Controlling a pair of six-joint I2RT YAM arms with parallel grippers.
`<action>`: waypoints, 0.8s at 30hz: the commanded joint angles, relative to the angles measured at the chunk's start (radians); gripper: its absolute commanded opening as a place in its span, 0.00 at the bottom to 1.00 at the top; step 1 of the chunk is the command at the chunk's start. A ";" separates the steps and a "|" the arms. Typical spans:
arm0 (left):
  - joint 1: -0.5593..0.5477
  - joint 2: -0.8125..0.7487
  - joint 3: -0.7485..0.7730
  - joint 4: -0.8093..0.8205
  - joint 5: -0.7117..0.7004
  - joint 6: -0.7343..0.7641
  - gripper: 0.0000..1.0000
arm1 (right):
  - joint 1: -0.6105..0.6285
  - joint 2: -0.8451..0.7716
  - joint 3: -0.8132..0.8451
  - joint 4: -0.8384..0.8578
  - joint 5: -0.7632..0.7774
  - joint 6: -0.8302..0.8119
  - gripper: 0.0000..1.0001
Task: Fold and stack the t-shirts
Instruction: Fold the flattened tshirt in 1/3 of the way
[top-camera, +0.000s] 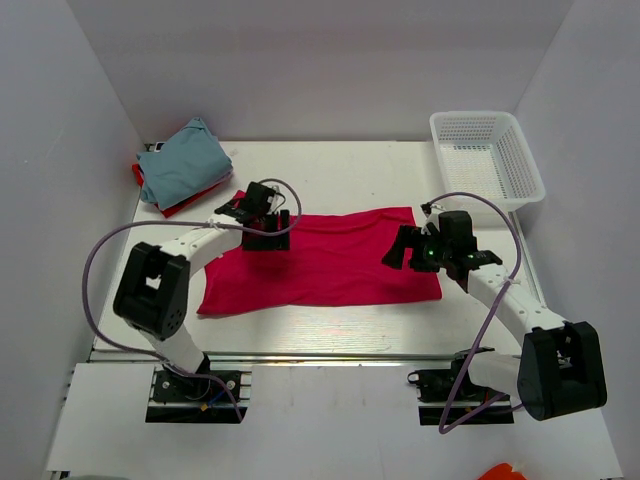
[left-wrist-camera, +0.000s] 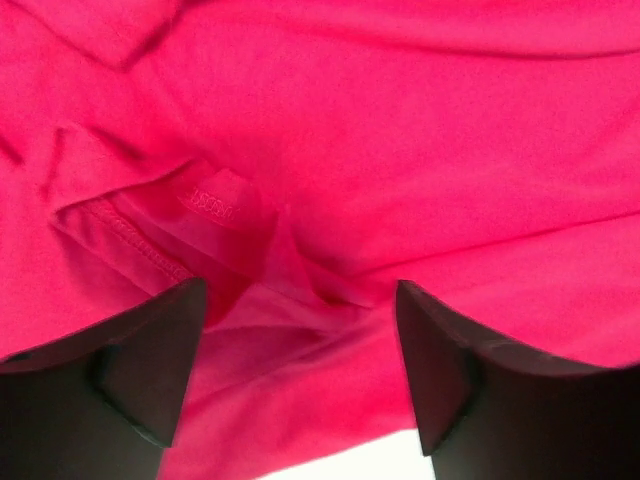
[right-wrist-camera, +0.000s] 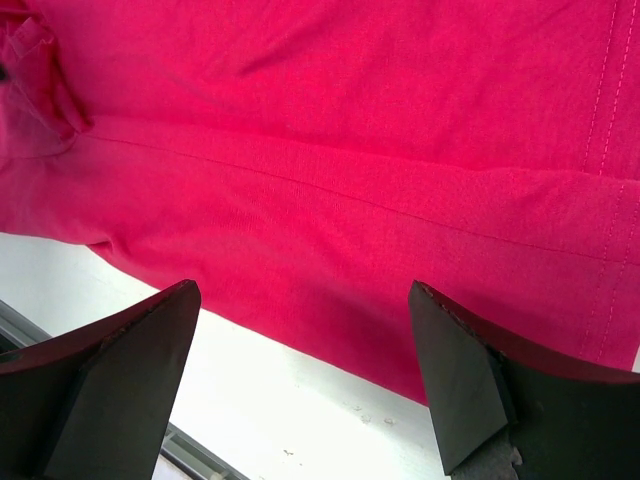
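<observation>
A bright magenta-pink cloth t-shirt lies in the centre of the top view, flattened on the white table into a long band running left to right, which suggests it is already part-folded. The left gripper hangs over the band's upper left end, fingers spread wide and holding nothing. Its wrist view shows a stitched, labelled edge, probably the collar, with the cloth puckered between the tips. The right gripper, equally wide and empty, is at the band's right end, over its edge, with bare table beneath. One gripper at each end suits a joint lift. A folded light blue-grey t-shirt rests on a red one at upper left, likely the stack.
</observation>
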 joint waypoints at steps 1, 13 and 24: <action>0.004 0.054 0.042 -0.031 -0.021 -0.006 0.80 | -0.002 -0.003 0.011 0.026 -0.012 -0.014 0.90; -0.006 0.125 0.072 -0.041 0.034 0.012 0.23 | -0.002 0.011 0.022 0.003 0.017 -0.020 0.90; -0.035 0.214 0.175 -0.059 0.057 0.122 0.03 | -0.001 0.054 0.030 0.004 -0.005 -0.024 0.90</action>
